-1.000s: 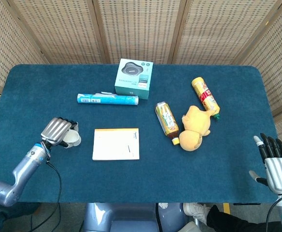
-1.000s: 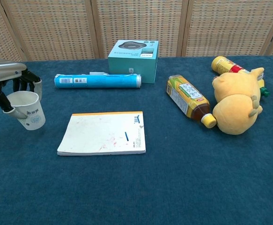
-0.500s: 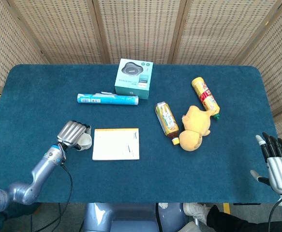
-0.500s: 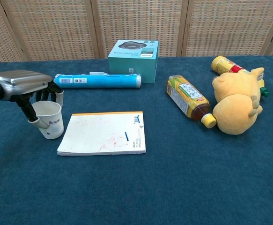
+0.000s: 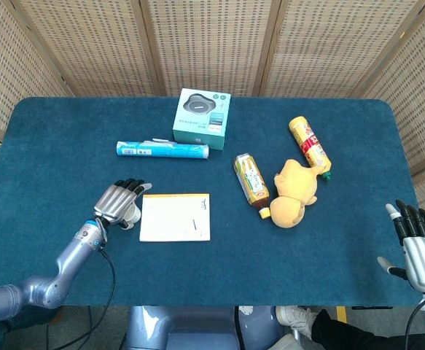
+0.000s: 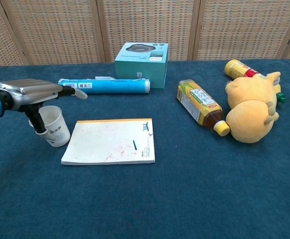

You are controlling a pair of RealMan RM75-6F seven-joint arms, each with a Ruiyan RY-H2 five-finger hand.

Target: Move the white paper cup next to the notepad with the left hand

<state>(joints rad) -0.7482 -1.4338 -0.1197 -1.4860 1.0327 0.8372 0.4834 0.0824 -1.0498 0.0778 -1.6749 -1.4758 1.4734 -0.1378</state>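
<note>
The white paper cup (image 6: 54,130) stands upright at the left of the chest view, just beside the left edge of the notepad (image 6: 111,141) and tilted slightly. My left hand (image 6: 31,92) hangs flat over the cup — fingers stretched out straight above the rim, thumb reaching down at the cup's left side. I cannot tell whether the thumb touches the cup wall; the fingers are not wrapped around it, so I read the hand as released. In the head view the same hand (image 5: 119,202) covers most of the cup (image 5: 130,216), at the lower left of the frame.

Above the notepad lies a blue tube (image 6: 104,85), and behind it stands a teal box (image 6: 142,59). To the right of centre a tea bottle (image 6: 201,106) lies on its side, touching a yellow plush toy (image 6: 251,109); a second bottle (image 5: 309,144) lies behind the toy.

My right hand (image 5: 418,247) sits in the lower right corner of the head view — fingers apart, holding nothing, well apart from everything on the blue table (image 5: 329,240).
</note>
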